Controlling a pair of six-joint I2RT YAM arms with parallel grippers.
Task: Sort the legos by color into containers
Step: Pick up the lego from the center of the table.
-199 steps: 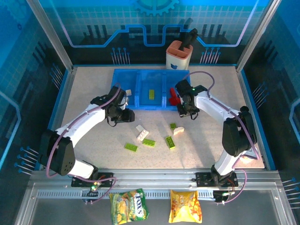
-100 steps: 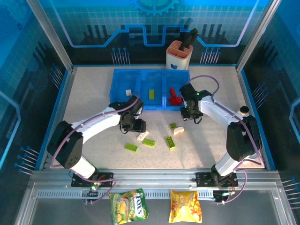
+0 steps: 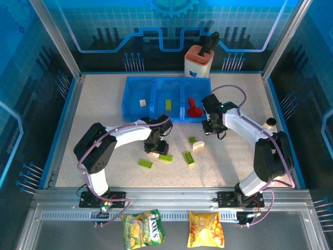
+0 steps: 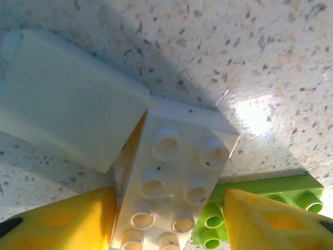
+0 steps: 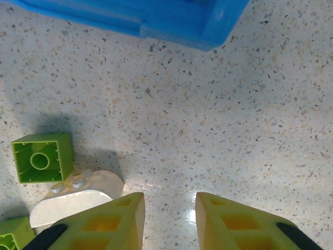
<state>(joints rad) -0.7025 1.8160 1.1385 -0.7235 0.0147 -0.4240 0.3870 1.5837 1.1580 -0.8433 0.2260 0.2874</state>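
From above: the translucent blue three-bin plastic tray [image 3: 136, 116] sits upper centre, holding a small cream brick [image 3: 142, 102] on the left, a lime green brick [image 3: 168, 105] in the middle and a red brick [image 3: 194, 109] on the right. The left gripper [image 3: 155, 147] is down mid-frame and the right gripper [image 3: 215, 127] is just below the tray's right end.

Left wrist: yellow fingertips [image 4: 62, 221] spread, straddling a cream eight-stud brick [image 4: 177, 177].

Right wrist: fingers slightly apart, pinching nothing. An upturned green cube brick [image 5: 41, 158] lies lower left.
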